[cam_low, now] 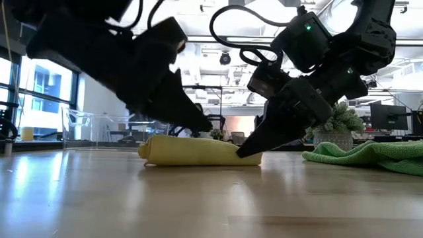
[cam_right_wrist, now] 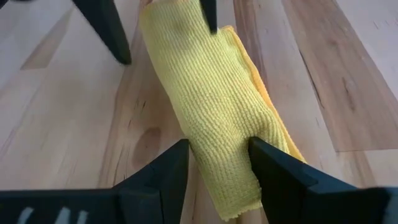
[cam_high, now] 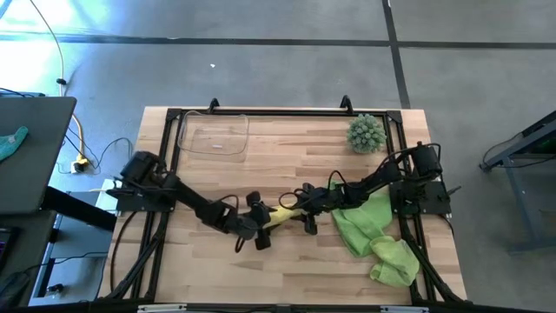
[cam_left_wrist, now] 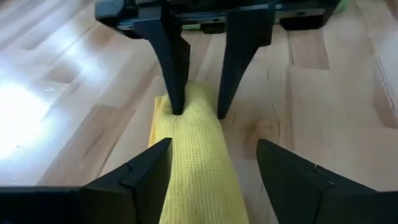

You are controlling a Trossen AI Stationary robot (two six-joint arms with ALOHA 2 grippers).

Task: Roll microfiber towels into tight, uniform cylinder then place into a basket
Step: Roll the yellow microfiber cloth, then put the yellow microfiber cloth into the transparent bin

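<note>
The soft yellow towel roll (cam_low: pixel 198 151) looks light and springy, so with the left gripper (cam_left_wrist: pixel 211 168) spread open and the right gripper (cam_right_wrist: pixel 217 163) pinching one end, I'd grab mid-roll.

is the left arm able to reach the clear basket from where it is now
Probably yes. The basket sits at the table's back left, on the left arm's side, with bare wood between it and the left gripper, whose fingers straddle the rolled yellow towel at centre.

No readable text or labels anywhere
</note>
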